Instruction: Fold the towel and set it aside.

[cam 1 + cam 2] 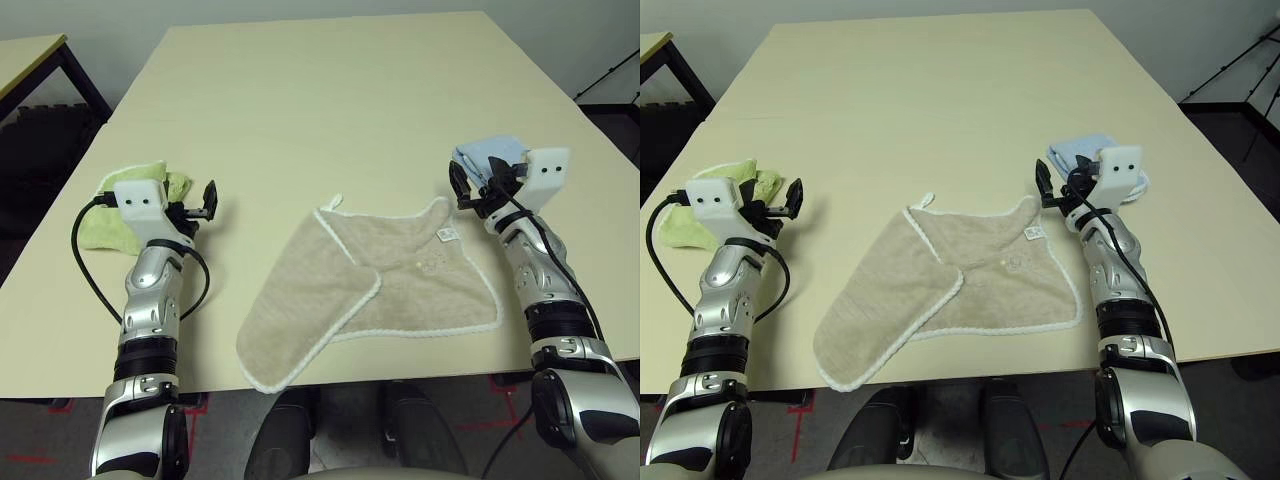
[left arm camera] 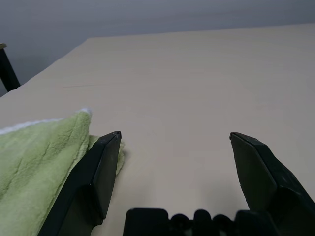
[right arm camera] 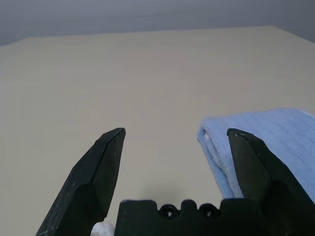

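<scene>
The beige-tan towel (image 1: 375, 285) lies on the table between my arms, near the front edge. It is partly folded, one corner turned over the middle, its white edging, small tag (image 1: 449, 234) and loop (image 1: 333, 203) showing. My left gripper (image 1: 209, 203) hovers open to the left of the towel, apart from it. My right gripper (image 1: 473, 185) hovers open just past the towel's far right corner. Neither holds anything. The left wrist view shows my open left gripper (image 2: 174, 139) and the right wrist view my open right gripper (image 3: 173, 133), each with a towel beside it.
A crumpled lime-green towel (image 1: 120, 215) lies under my left wrist near the table's left edge. A folded light blue towel (image 1: 490, 155) sits beside my right gripper. The pale table (image 1: 330, 110) stretches far beyond. A second table (image 1: 25, 60) stands at far left.
</scene>
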`<state>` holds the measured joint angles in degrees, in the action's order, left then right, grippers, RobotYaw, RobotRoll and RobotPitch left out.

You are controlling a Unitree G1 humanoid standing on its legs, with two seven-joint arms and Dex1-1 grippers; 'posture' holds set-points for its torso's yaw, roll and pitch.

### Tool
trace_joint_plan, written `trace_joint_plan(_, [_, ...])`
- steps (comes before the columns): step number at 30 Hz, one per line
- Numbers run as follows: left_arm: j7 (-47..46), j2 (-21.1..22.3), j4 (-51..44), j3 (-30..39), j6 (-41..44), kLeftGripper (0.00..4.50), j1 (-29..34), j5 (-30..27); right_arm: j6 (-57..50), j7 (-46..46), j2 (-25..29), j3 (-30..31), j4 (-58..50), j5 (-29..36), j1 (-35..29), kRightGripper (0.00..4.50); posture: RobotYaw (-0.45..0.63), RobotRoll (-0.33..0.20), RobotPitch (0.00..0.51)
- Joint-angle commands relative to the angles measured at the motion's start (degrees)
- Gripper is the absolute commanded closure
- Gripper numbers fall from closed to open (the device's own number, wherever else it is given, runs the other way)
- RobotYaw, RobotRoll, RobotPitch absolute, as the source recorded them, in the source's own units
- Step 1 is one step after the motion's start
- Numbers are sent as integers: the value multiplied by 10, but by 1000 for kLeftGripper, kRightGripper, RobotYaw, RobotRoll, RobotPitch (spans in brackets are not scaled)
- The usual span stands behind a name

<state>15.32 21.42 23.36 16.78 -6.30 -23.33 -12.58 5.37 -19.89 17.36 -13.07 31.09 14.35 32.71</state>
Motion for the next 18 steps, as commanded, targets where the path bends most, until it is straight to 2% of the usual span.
trace_joint_plan(1, [22,11,-1,-3,6,21,5,-5,-10,16,-10,-2,-31,1,-15,0,-4,0,128])
trace_joint_plan(7, [28,13,16,-3,6,21,-12,-3,-33,28,-21,1,-74,3,-36,0,-14,0,132])
trace_joint_plan(18, [58,30,1,13,32,21,-18,-32,-40,39,-21,4,-52,-6,-7,0,-5,0,127])
